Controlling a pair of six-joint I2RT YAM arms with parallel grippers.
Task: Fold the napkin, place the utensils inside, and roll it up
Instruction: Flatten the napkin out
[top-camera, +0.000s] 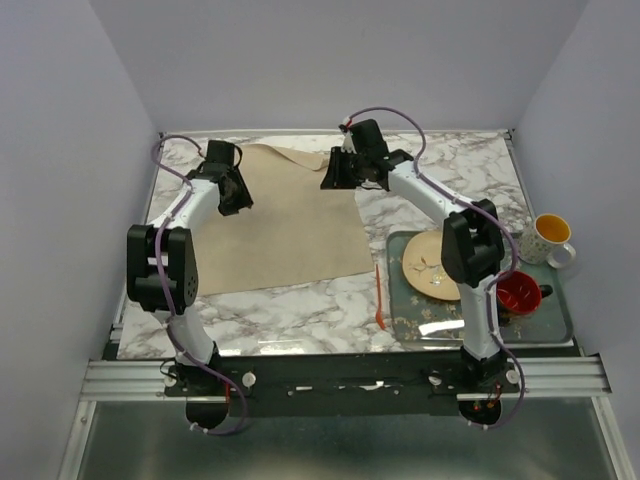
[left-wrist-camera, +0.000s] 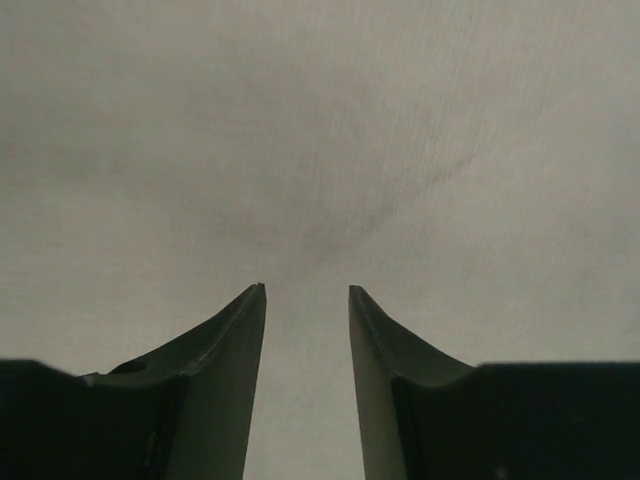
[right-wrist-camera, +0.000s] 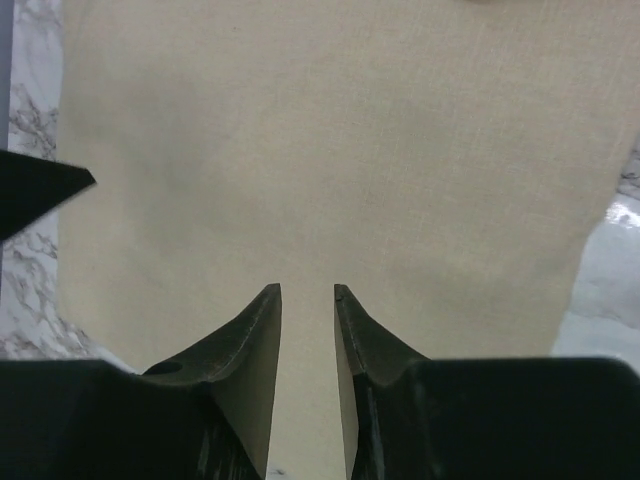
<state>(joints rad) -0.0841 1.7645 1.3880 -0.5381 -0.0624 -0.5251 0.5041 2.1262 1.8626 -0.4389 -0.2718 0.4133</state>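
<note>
Napkin (top-camera: 280, 220) spread flat on bench (top-camera: 300, 310) — folding judged not yet begun. Left jaws and right jaws set over napkin's far end, narrowly parted, nothing held. Utensil (top-camera: 379, 295) laid off napkin's near-right corner. Next — far edge to be pinched, carried nearward.

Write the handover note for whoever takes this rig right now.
Left gripper: open, low over the far left part of the plain tan cloth napkin.
Right gripper: open with a narrow gap, at the napkin's far right edge.
The napkin lies spread flat on the marble table. The slim orange plastic utensil lies on the table beside the patterned tray.
Done: no fold yet.
Left: fold, lay the utensil inside, roll.
</note>
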